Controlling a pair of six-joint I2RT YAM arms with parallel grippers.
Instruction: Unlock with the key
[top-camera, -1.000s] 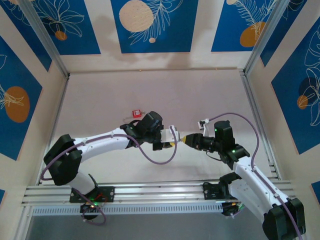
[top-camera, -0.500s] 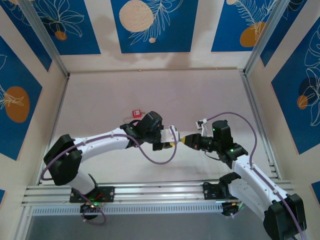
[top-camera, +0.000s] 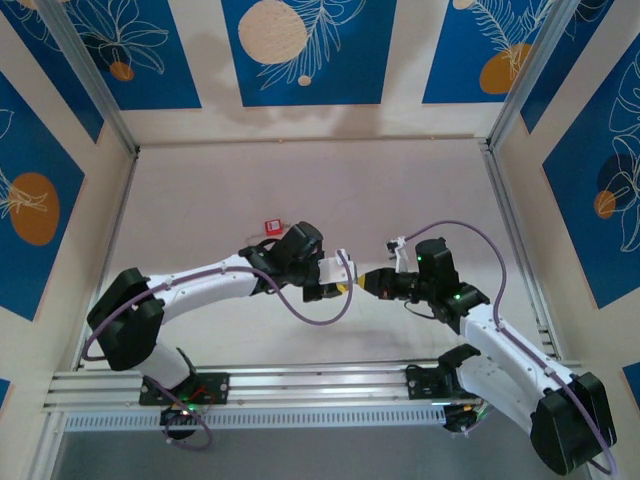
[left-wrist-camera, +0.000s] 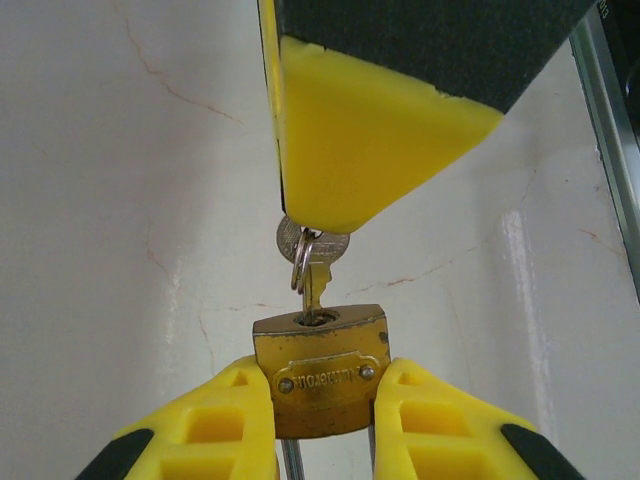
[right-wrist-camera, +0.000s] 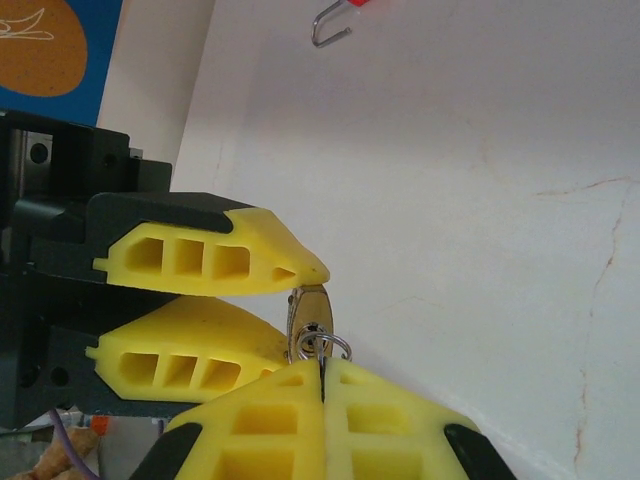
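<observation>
Brass block-shaped padlock (left-wrist-camera: 320, 355) sits clamped in the left tool (left-wrist-camera: 325, 378), braced so the right tool (right-wrist-camera: 322, 385), pinching the small silvery key (left-wrist-camera: 313, 280) in its keyhole, can turn it.

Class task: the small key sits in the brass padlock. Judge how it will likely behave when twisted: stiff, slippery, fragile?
The key looks thin metal, so probably stiff yet bendable if forced in the padlock. Its smooth head, pinched by the right claw, may slip. Its loose ring will likely dangle.
</observation>
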